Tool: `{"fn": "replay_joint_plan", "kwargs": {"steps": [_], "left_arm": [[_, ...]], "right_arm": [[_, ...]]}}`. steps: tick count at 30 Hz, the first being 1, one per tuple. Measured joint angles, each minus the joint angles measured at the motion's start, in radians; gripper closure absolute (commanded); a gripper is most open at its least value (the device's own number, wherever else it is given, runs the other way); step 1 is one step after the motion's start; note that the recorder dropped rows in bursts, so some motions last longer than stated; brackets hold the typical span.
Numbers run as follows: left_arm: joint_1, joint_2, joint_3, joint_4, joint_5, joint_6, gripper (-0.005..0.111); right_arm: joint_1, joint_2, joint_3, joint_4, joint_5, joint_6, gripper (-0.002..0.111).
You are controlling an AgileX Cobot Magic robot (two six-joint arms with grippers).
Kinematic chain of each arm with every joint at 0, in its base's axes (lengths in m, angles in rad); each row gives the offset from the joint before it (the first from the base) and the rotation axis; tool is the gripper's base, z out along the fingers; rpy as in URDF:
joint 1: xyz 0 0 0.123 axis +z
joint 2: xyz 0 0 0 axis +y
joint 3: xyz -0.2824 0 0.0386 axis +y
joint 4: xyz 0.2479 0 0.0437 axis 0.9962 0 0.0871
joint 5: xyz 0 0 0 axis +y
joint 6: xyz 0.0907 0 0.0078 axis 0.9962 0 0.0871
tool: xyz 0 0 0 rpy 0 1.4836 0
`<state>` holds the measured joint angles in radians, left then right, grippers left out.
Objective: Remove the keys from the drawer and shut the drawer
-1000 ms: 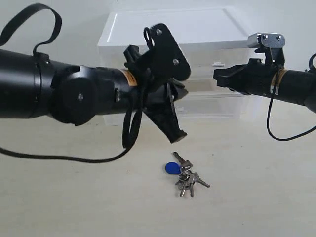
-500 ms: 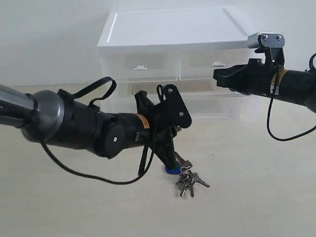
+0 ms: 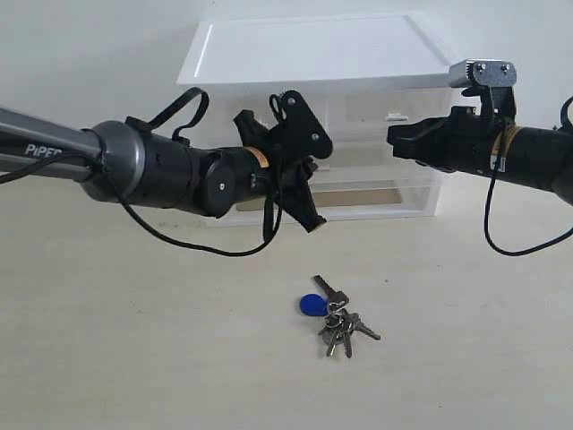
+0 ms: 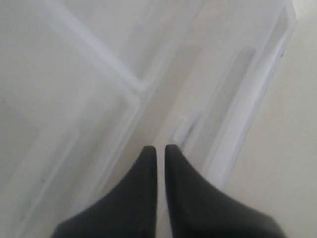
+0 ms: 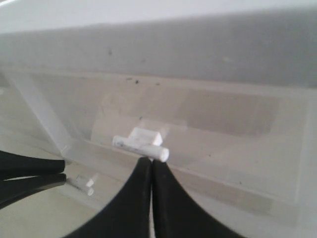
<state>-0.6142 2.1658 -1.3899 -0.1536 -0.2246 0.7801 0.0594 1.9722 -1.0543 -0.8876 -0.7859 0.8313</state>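
Note:
The keys (image 3: 336,322), a silver bunch with a round blue tag (image 3: 312,306), lie on the table in front of the white unit. The wide translucent drawer (image 3: 389,202) is the unit's lowest and appears pushed shut, or nearly so. My left gripper (image 3: 315,224) hangs shut and empty just before the drawer's middle, above and behind the keys. In the left wrist view the left gripper (image 4: 160,147) has its tips close to the drawer's small white tab handle (image 4: 184,130). My right gripper (image 3: 394,137) is shut and empty at the unit's upper right.
The white drawer unit (image 3: 313,54) stands at the back of the table. In the right wrist view, my right gripper (image 5: 151,160) sits just under a half-width drawer's white handle (image 5: 141,141). The left gripper's fingers (image 5: 29,166) show at that view's edge.
The left gripper has moved down and across toward the drawer front. The keys and the right arm have not moved.

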Motion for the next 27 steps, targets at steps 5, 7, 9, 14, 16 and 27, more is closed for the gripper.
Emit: {"fn": "replay_joint_plan", "kwargs": {"steps": [5, 7, 9, 14, 16, 27], "left_arm": [[0.000, 0.012, -0.041, -0.003, 0.060, 0.004, 0.102], [0.002, 0.012, -0.046, -0.005, 0.077, 0.002, 0.102], [0.002, 0.000, -0.052, -0.005, 0.117, 0.005, 0.102], [0.010, -0.077, 0.050, -0.005, 0.130, 0.007, 0.102], [0.003, -0.158, 0.145, -0.005, 0.110, 0.007, 0.102], [-0.225, -0.222, 0.254, -0.144, 0.523, 0.057, 0.102]], "right_arm": [[0.000, 0.000, 0.000, 0.000, 0.004, 0.000, 0.108], [0.000, 0.000, 0.000, 0.000, 0.006, 0.000, 0.108], [0.000, 0.000, 0.000, 0.000, 0.006, -0.002, 0.108], [0.000, 0.000, 0.000, 0.000, 0.006, -0.004, 0.108], [0.000, 0.000, -0.001, 0.000, 0.006, -0.004, 0.108], [0.000, 0.000, -0.001, -0.002, 0.006, -0.008, 0.108]]}}
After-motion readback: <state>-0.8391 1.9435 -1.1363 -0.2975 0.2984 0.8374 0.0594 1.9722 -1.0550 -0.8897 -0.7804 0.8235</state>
